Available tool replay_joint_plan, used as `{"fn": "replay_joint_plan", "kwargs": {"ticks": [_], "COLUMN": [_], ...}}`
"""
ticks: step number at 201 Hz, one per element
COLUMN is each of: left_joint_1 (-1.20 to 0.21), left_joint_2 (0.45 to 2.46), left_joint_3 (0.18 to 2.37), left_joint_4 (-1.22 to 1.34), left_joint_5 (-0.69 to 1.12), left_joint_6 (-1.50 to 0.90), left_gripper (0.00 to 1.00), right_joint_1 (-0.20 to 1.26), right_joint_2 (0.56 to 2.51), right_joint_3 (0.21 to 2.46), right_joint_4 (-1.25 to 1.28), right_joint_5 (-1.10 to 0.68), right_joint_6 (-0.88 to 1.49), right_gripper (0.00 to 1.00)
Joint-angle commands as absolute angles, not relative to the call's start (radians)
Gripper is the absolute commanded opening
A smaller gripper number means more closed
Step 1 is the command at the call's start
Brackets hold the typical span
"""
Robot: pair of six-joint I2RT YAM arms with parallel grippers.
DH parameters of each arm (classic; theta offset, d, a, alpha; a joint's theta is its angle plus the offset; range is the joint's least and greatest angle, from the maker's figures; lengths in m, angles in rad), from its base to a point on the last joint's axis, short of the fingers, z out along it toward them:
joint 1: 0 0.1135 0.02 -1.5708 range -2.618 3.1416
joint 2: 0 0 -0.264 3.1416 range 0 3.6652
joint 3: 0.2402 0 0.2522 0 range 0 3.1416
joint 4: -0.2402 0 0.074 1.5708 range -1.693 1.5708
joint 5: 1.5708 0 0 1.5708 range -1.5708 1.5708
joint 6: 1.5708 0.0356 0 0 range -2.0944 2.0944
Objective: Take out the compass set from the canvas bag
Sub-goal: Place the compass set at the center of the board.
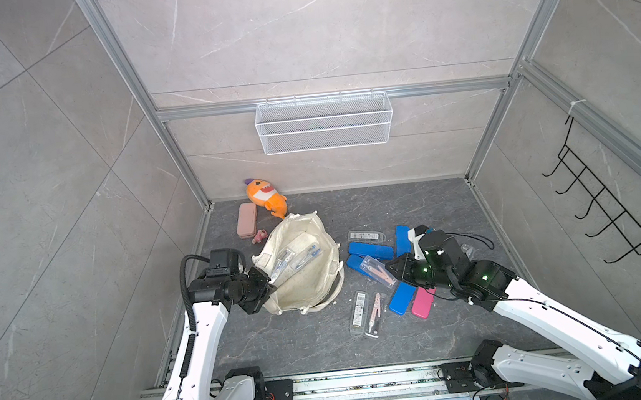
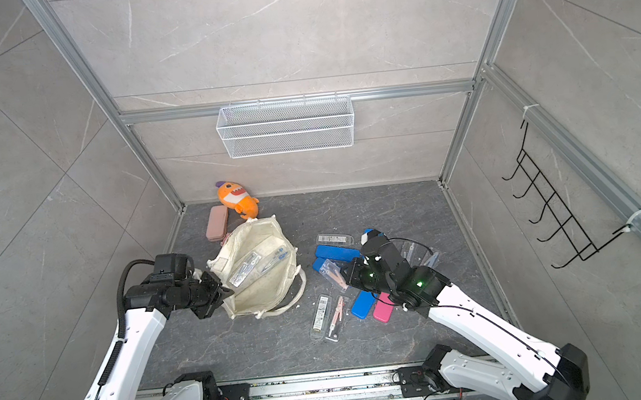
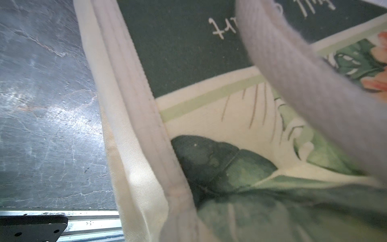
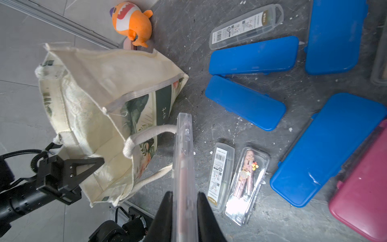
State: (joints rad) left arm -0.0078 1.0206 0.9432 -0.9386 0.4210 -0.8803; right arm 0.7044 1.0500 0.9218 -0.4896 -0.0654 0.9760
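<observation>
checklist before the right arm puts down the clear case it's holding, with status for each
1. Right pincer clamped on the clear compass case: ok
2. Held case fully outside the canvas bag: ok
3. Left pincer pinching the bag rim, mouth open: ok
4. Bare table under the held case: cannot tell, blue cases lie close
5. Bag emptied: not ok, two clear cases inside

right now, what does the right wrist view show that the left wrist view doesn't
Only the right wrist view: the right gripper shut on a clear plastic compass case, blue plastic cases, an orange plush toy, and the left gripper pinching the rim of the cream canvas bag. Only the left wrist view: a black drilled plate. Both: that bag, its green leaf print, a webbing handle, the dark stone tabletop.
</observation>
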Motion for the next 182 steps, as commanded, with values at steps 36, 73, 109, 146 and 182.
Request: {"fn": "replay_joint_plan", "kwargs": {"ticks": [36, 73, 109, 146, 182], "left_joint_1": [0.153, 0.21, 0.213, 0.212, 0.209], "left_joint_2": [1.019, 1.023, 1.022, 1.018, 0.982], "left_joint_3": [0.996, 1.008, 1.001, 0.993, 0.937], "left_joint_4": [-1.003, -1.018, -1.01, -1.03, -1.036], "left_joint_5": [0.474, 0.502, 0.521, 0.535, 0.535], "left_joint_6": [-0.77, -0.742, -0.749, -0.713, -0.708], "left_gripper": [0.0, 0.0, 0.0, 0.0, 0.0], "right_joint_1": [0.703, 0.703, 0.699, 0.699, 0.708], "right_joint_2": [1.388, 1.615, 1.807, 1.909, 1.93], "right_joint_3": [1.038, 1.213, 1.357, 1.396, 1.358], "right_joint_4": [-0.273, -0.22, -0.209, -0.209, -0.178], "right_joint_5": [-0.047, 0.016, 0.069, 0.09, 0.08], "right_joint_6": [1.024, 1.046, 1.104, 1.165, 1.213], "right_gripper": [0.12, 0.13, 0.13, 0.13, 0.14]}}
